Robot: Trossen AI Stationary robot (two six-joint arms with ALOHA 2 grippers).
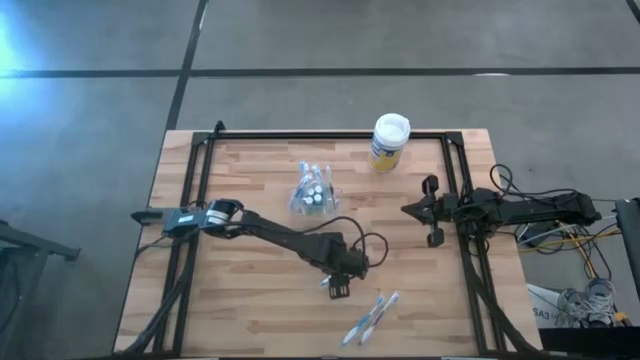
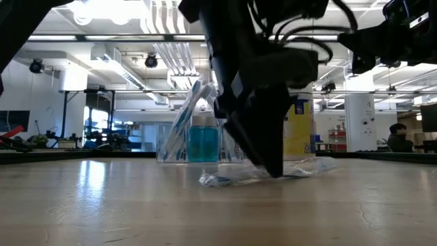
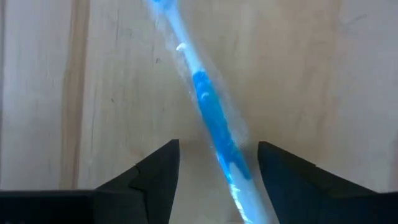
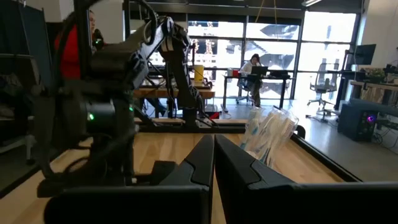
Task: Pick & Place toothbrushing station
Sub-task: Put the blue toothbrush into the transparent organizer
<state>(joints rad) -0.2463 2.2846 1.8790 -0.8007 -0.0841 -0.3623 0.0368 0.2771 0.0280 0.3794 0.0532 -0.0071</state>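
The toothbrushing station's clear plastic holder [image 1: 313,192] stands on its base at the table's middle, with toothbrushes and white-capped teal tubes [image 2: 203,143] upright in it. My left gripper [image 1: 338,288] points down near the table's front, open. A blue-white toothbrush in a clear wrapper [image 3: 211,118] lies flat on the wood between its fingers, and I see no touch. Two more toothbrushes [image 1: 370,318] lie just in front of it. My right gripper [image 4: 214,162] waits shut at the right edge.
A white-lidded canister with a yellow-blue label [image 1: 389,140] stands at the far edge, right of the middle. A black frame [image 1: 320,135] runs round the table. Bare wood lies at the near left. A person [image 4: 253,68] sits at a desk beyond the table.
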